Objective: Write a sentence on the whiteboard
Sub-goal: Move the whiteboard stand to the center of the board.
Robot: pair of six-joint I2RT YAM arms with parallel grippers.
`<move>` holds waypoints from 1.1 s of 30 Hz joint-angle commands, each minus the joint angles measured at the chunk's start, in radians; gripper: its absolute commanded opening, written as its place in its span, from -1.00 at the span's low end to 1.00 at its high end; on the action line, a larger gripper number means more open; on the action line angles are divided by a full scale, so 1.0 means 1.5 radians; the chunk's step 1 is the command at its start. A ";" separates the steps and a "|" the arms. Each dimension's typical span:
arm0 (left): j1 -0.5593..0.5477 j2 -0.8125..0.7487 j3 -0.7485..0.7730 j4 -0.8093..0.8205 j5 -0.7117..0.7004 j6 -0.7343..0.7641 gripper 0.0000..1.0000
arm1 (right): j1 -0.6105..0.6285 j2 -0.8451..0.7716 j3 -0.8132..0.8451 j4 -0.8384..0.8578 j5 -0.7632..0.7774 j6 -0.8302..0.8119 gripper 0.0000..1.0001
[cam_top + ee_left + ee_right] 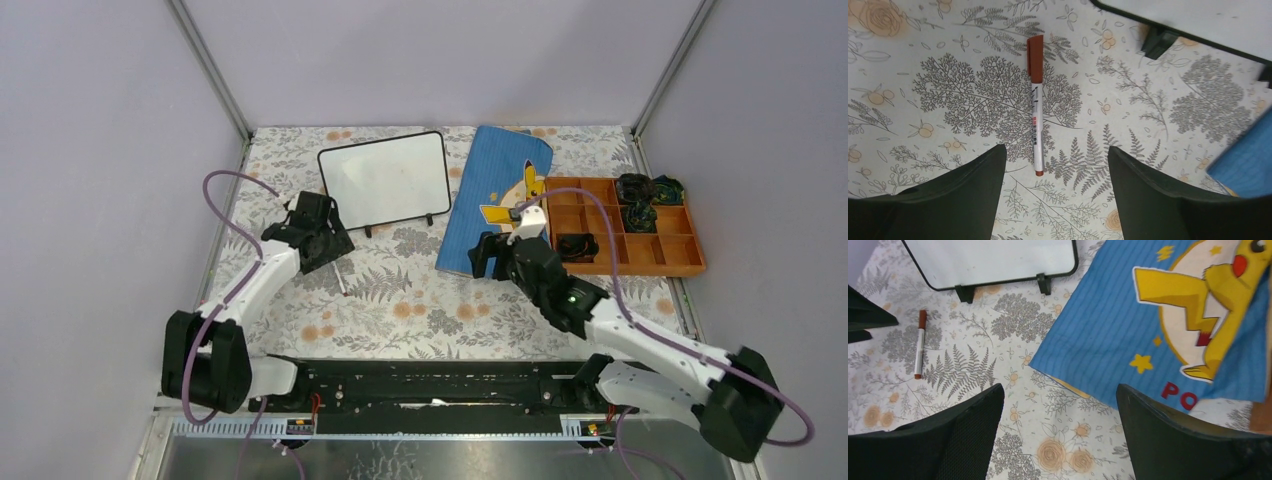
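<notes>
The whiteboard [383, 180] stands blank on its two black feet at the back of the table; its lower edge shows in the left wrist view [1198, 20] and the right wrist view [993, 260]. A white marker with a brown cap [1035, 105] lies flat on the floral cloth in front of it [342, 279] [920, 344]. My left gripper [1055, 155] hovers open over the marker's near end, which lies between the fingers untouched [315, 232]. My right gripper [1060, 390] is open and empty beside the pouch's near corner [495, 255].
A blue Pikachu pouch [500, 195] [1148, 325] [1248, 155] lies right of the whiteboard. An orange compartment tray [672, 250] with several dark items sits at the far right. Grey walls enclose the table on three sides.
</notes>
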 commanded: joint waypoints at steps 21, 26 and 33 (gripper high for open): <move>-0.030 -0.320 -0.090 0.101 -0.092 0.092 0.64 | 0.021 0.587 0.326 0.202 0.022 -0.083 0.24; -0.030 -0.314 -0.087 0.107 -0.088 0.090 0.64 | 0.015 0.639 0.378 0.171 0.031 -0.074 0.24; -0.030 -0.315 -0.090 0.115 -0.075 0.088 0.64 | 0.003 0.679 0.397 0.158 0.019 -0.058 0.26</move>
